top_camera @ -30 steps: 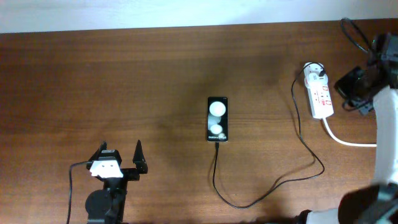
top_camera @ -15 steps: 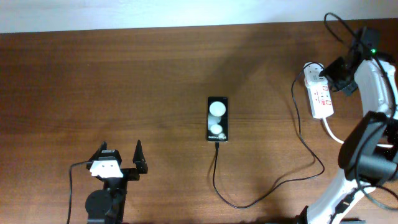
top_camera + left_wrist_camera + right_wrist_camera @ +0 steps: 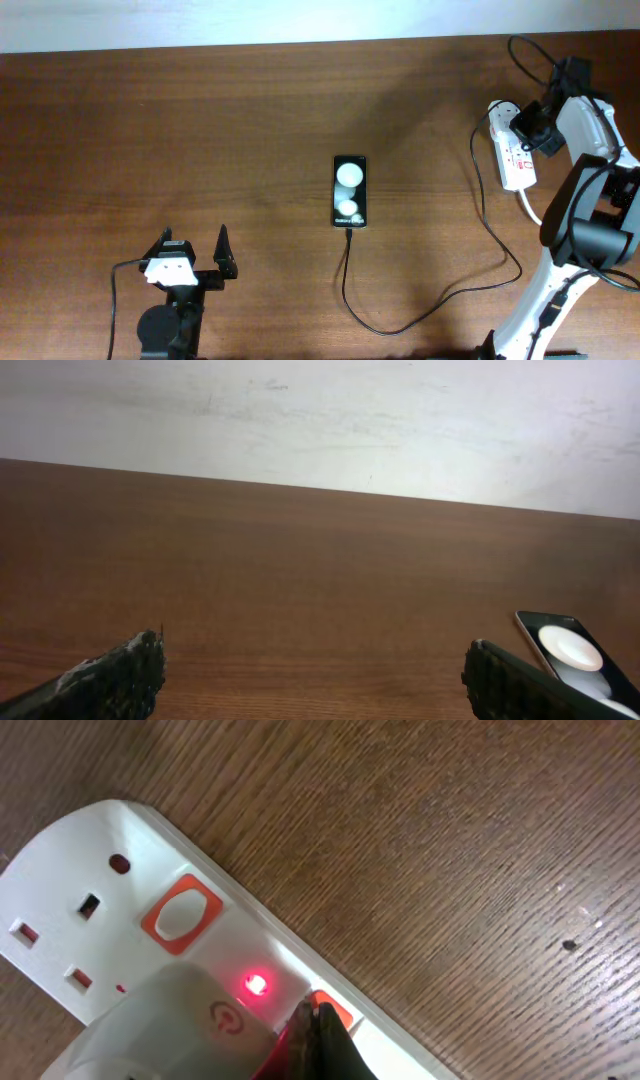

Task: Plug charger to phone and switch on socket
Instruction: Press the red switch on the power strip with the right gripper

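Note:
The black phone (image 3: 350, 191) lies face up at the table's middle; its corner shows in the left wrist view (image 3: 580, 660). The thin black charger cable (image 3: 440, 300) runs from the phone's near end in a loop to its white plug head (image 3: 503, 118), seated in the white socket strip (image 3: 519, 162) at the far right. My right gripper (image 3: 530, 128) is shut, its tips (image 3: 318, 1025) touching the strip's orange-red switch (image 3: 337, 1010). A red light (image 3: 256, 984) glows beside the plug head (image 3: 175, 1030). My left gripper (image 3: 192, 262) is open and empty at the near left.
The strip's thick white cord (image 3: 560, 226) trails toward the right edge. A second orange switch (image 3: 180, 910) and free sockets sit further along the strip. A white wall (image 3: 320, 420) runs behind the table's far edge.
My right arm has swung in from the right edge over the socket strip, and its shut tips have come down onto the strip beside the plug head. The left arm has not moved.

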